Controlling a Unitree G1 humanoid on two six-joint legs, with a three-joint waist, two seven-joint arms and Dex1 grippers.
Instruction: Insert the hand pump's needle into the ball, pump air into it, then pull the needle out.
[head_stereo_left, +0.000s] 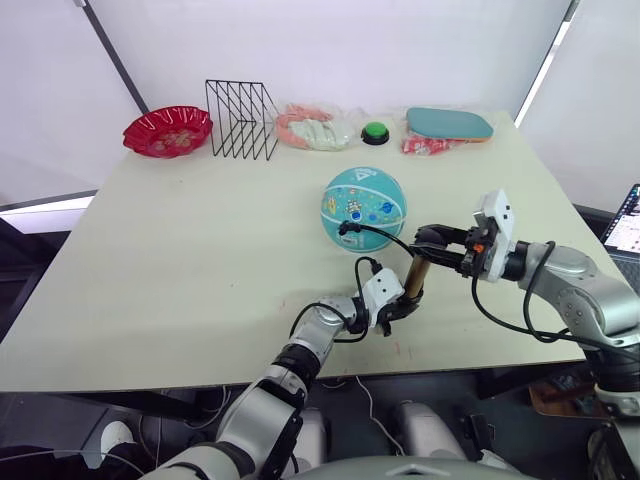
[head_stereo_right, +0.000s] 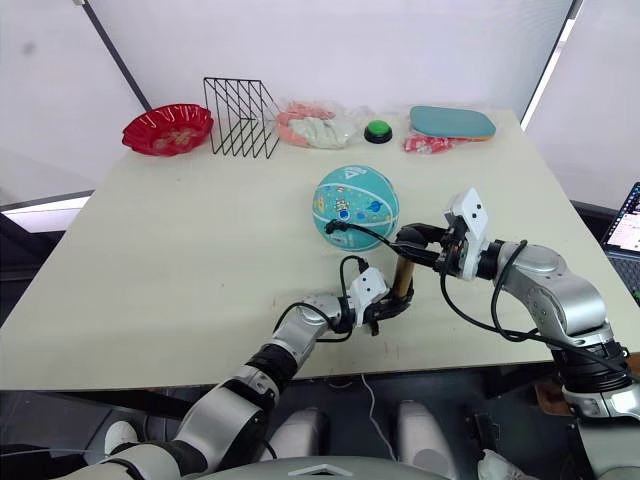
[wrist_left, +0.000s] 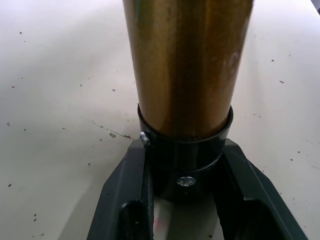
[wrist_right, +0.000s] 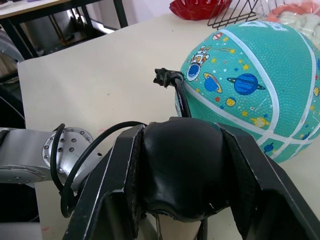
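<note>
The teal-blue ball (head_stereo_left: 364, 207) with white seams and cartoon prints rests mid-table. The hand pump (head_stereo_left: 415, 280), a bronze cylinder, stands upright just in front of it. My left gripper (head_stereo_left: 405, 304) is shut on the pump's black bottom cap (wrist_left: 185, 160), low on the table. My right gripper (head_stereo_left: 433, 240) is shut on the black T-handle (wrist_right: 182, 165) at the top. The thin black hose (head_stereo_left: 385, 237) arcs from the pump to a small black fitting (wrist_right: 162, 77) at the ball's near side. The needle's pin is hidden there.
Along the far edge stand a red bowl (head_stereo_left: 167, 131), a black wire rack (head_stereo_left: 241, 120), a bag of pink and white items (head_stereo_left: 315, 128), a green button (head_stereo_left: 375, 132) and a teal paddle (head_stereo_left: 449, 123). A laptop (head_stereo_left: 628, 220) sits off the table's right.
</note>
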